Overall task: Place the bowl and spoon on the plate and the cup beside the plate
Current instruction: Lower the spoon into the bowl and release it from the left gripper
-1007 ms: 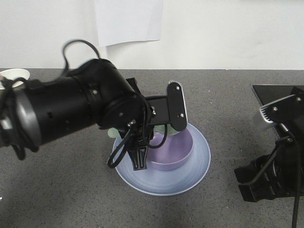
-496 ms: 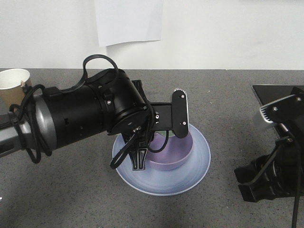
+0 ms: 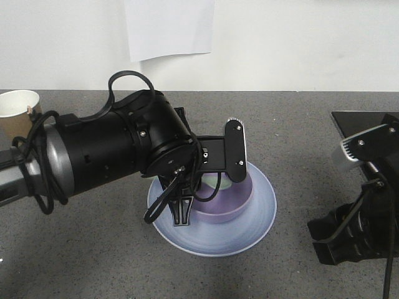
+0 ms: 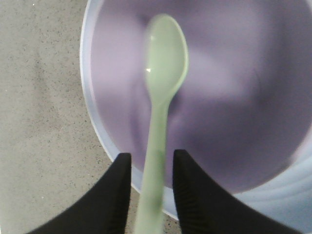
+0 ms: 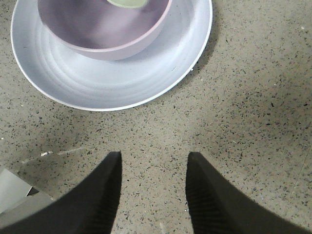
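The lavender bowl [image 3: 232, 208] sits on the pale blue plate [image 3: 249, 232] at mid-table. In the left wrist view the mint-green spoon [image 4: 165, 63] reaches into the bowl [image 4: 243, 97], its handle running back between the fingers of my left gripper [image 4: 152, 161]. The jaws are open, with a gap on each side of the handle. A bit of the spoon [image 3: 218, 181] shows inside the bowl. My right gripper [image 5: 153, 163] hangs open and empty over bare table, just short of the plate [image 5: 97, 87]. The brown cup [image 3: 17, 107] stands at the far left, behind the left arm.
The bulky left arm [image 3: 106, 152] hides the plate's left side. The right arm [image 3: 361, 187] stands at the table's right edge, with a dark flat panel [image 3: 355, 121] behind it. A sheet of white paper [image 3: 168, 28] hangs on the wall.
The left arm swung and dropped over the bowl a second ago, uncovering the cup. Since half a second ago it has barely moved, and green spoon now shows inside the bowl.
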Motion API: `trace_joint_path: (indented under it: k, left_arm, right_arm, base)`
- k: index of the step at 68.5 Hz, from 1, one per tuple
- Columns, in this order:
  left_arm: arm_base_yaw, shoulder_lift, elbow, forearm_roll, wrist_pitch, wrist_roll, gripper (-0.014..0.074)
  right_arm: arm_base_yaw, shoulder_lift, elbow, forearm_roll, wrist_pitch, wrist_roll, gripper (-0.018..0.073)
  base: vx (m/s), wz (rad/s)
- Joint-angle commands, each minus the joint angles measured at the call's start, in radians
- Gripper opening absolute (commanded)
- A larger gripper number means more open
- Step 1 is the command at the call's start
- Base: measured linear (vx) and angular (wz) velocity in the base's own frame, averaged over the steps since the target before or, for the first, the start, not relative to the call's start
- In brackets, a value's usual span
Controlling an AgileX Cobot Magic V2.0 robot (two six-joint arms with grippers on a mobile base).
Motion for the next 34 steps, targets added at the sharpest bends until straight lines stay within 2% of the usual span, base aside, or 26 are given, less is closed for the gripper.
trace_joint_path:
  k: [1, 24, 34]
  left_arm:
    - [-0.005, -0.044, -0.033, 0.007, -0.022, -0.002, 0.027]
    - [-0.005, -0.044, -0.033, 0.007, -0.02, -0.017, 0.0292]
    - [-0.004, -0.044, -0.033, 0.009, -0.021, -0.06, 0.0292]
  right_arm:
    - [-0.003, -0.012, -0.024, 0.005, -0.043, -0.01, 0.0302]
    - [-0.003, -0.012, -0.024, 0.005, -0.043, -0.01, 0.0302]
    - [-0.003, -0.012, -0.024, 0.005, -0.041, -0.01, 0.0302]
  base:
    - [0.0, 0.0]
    - [0.0, 0.0]
    - [0.0, 0.0]
